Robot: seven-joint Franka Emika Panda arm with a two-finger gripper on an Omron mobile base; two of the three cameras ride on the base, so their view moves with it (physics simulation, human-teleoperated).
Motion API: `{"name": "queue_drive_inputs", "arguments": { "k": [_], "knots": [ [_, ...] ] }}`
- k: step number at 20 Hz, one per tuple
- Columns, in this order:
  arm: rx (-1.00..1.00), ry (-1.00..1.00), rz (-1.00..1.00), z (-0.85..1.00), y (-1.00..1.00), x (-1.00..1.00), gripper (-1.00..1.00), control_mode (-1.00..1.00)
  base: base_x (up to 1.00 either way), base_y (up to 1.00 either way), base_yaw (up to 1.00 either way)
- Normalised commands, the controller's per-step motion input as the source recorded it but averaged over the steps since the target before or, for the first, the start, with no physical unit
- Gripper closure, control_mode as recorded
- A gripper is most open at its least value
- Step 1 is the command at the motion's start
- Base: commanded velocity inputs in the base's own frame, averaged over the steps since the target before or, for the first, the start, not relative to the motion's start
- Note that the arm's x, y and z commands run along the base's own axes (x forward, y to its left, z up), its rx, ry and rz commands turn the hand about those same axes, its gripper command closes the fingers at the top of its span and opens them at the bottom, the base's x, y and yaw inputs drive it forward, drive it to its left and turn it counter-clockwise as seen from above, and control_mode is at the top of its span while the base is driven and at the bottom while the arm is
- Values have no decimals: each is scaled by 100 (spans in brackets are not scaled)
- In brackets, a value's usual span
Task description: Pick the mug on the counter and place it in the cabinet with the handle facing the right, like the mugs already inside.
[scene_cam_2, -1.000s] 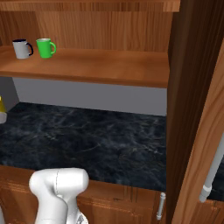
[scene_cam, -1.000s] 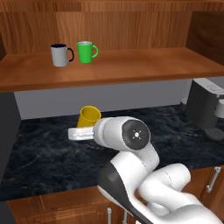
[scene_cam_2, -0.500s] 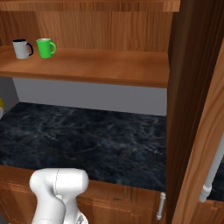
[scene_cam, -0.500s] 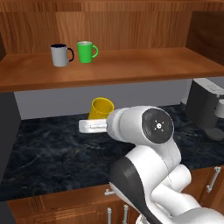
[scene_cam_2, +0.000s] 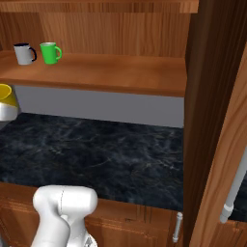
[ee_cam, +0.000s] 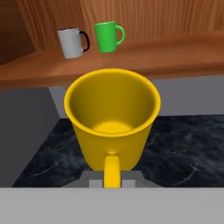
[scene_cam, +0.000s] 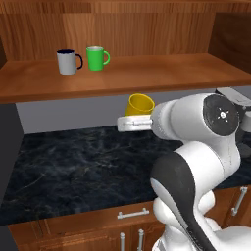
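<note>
carrying the mug (ee_cam: 112, 120) by its handle (ee_cam: 111, 170) in the clamped tool (ee_cam: 112, 180), lift above the cabinet (scene_cam: 147, 73) shelf; turn handle right beside the green mug (scene_cam: 96, 58).

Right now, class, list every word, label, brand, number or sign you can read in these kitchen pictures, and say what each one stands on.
None: no readable text in any view.
The yellow mug held by the hand is plain.
The green mug and grey mug on the cabinet shelf are unmarked.
The counter shows only pale veins, no writing.
</note>
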Motion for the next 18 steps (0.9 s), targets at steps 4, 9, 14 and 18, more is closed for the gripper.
{"name": "queue_drive_inputs", "arguments": {
  "k": [4, 9, 14, 18],
  "knots": [
    [-1, 0, 0, 37, -42, 0, 100, -100, 0, 0, 0],
    [0, 0, 0, 13, -26, 0, 100, -100, 0, 0, 0],
    [-1, 0, 0, 8, -12, 0, 100, -100, 0, 0, 0],
    [-6, -4, 0, 37, -18, -6, 100, -100, 0, 0, 0]
  ]
}}
